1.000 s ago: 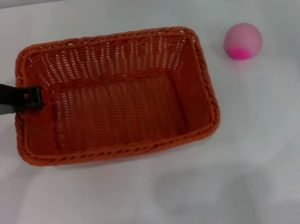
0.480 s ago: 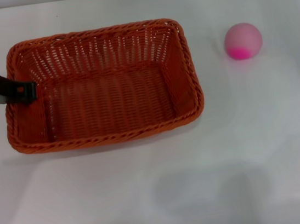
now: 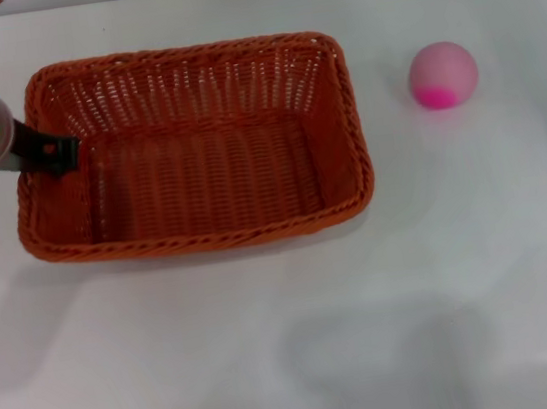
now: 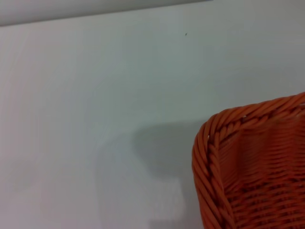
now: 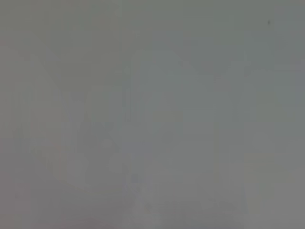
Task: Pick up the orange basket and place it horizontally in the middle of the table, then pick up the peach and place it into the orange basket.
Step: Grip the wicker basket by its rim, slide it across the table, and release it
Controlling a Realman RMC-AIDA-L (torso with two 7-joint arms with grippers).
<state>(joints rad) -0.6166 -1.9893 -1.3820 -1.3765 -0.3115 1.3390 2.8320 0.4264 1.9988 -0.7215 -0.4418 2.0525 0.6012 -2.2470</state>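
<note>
The orange basket [image 3: 356, 123] lies lengthwise across the white table [image 3: 292, 343], left of centre in the head view, and it holds nothing. My left gripper [image 3: 53, 155] reaches in from the left and is shut on the basket's left short rim, one black finger showing inside the wall. A rounded corner of the orange basket [image 4: 248, 167] shows at the lower right of the left wrist view, its shadow beside it on the table. The peach [image 3: 443, 73], pale pink with a magenta patch, rests on the table to the right of the basket, well apart from it. The right gripper is out of view.
Bare white tabletop surrounds the basket and peach on all sides. The right wrist view shows only a plain grey surface.
The basket, held by my left gripper, has shifted toward the far side and a little left, and it looks smaller and lower than a second ago. The peach has not moved.
</note>
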